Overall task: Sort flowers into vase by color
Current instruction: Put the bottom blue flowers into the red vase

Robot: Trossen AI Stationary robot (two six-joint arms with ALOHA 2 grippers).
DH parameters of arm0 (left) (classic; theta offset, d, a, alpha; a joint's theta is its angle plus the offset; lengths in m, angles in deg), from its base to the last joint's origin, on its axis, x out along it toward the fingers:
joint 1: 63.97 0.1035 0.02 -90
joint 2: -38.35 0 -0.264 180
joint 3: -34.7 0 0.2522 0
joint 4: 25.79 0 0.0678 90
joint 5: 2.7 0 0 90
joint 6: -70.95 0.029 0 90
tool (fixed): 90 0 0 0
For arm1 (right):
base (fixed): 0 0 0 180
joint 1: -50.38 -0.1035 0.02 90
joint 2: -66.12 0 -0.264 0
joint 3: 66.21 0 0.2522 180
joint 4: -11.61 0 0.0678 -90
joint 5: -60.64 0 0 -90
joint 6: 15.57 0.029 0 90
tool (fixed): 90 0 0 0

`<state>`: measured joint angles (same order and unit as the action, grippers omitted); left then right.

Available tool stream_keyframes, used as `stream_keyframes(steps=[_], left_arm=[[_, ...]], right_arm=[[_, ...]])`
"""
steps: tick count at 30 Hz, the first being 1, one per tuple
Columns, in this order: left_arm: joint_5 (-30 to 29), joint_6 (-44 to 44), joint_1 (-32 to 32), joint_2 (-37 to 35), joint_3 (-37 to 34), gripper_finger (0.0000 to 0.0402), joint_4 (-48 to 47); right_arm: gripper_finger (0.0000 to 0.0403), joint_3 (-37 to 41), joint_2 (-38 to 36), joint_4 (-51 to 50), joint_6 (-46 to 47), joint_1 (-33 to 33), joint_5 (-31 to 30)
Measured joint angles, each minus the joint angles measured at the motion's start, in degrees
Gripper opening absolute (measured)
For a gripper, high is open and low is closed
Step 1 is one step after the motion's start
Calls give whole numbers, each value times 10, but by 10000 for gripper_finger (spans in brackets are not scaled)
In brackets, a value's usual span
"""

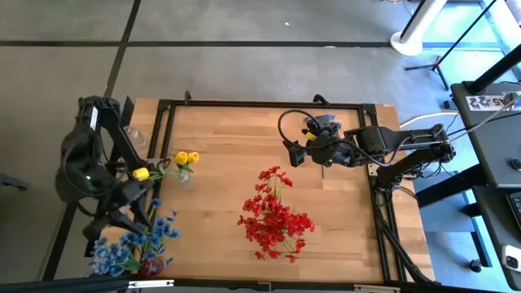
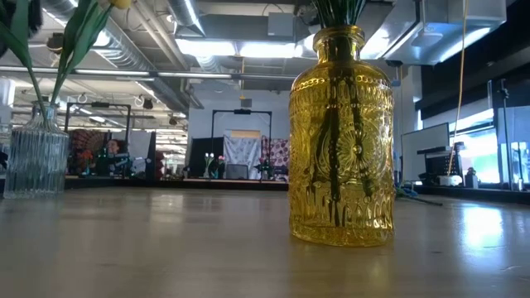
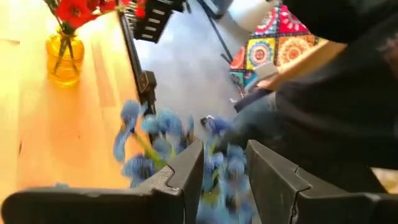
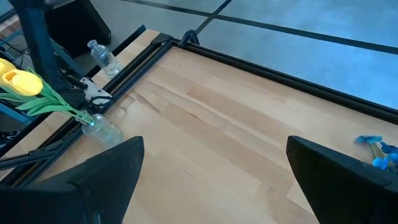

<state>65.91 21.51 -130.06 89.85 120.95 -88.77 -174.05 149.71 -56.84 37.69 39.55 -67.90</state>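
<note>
The left gripper (image 3: 224,168) has its jaws partly closed among the blue flowers (image 3: 161,143). In its wrist view blue blooms and a green stem run between the two fingers (image 3: 186,171), so it looks to be holding a blue sprig; how firm the grip is I cannot tell. From above, this gripper (image 1: 134,213) sits over the blue bunch (image 1: 134,244), which stands in a red vase partly hidden under the blooms, near the worktop (image 1: 220,146) corner on the left arm's side. My reading is that a blue stem is being fed in or steadied there, keeping blues together. The gripped sprig seems to slant, its blooms fanning away from the fingers and its stem running back between them, though its full length is hidden.

The right gripper (image 1: 303,150) hangs beyond the red flowers (image 1: 275,216) from that blue bunch, jaws spread wide and holding nothing; it seems to be waiting.

The reds stand in a yellow glass vase (image 2: 341,136), stems upright through its neck, well apart from the blues. Yellow tulips (image 1: 186,159) lean in a clear vase (image 2: 35,157) between the blue bunch and the far edge, stems tilted, heads splayed outward.
</note>
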Motion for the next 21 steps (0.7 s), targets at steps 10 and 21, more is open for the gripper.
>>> stream_keyframes(steps=[10, 21], left_arm=[[70, 4, 92, 100, 87, 136, -13], [94, 127, 205, 188, 247, 212, 9]], right_arm=[[392, 0, 0, -4, -28, 0, 0], [392, 0, 0, -12, -49, 0, 1]])
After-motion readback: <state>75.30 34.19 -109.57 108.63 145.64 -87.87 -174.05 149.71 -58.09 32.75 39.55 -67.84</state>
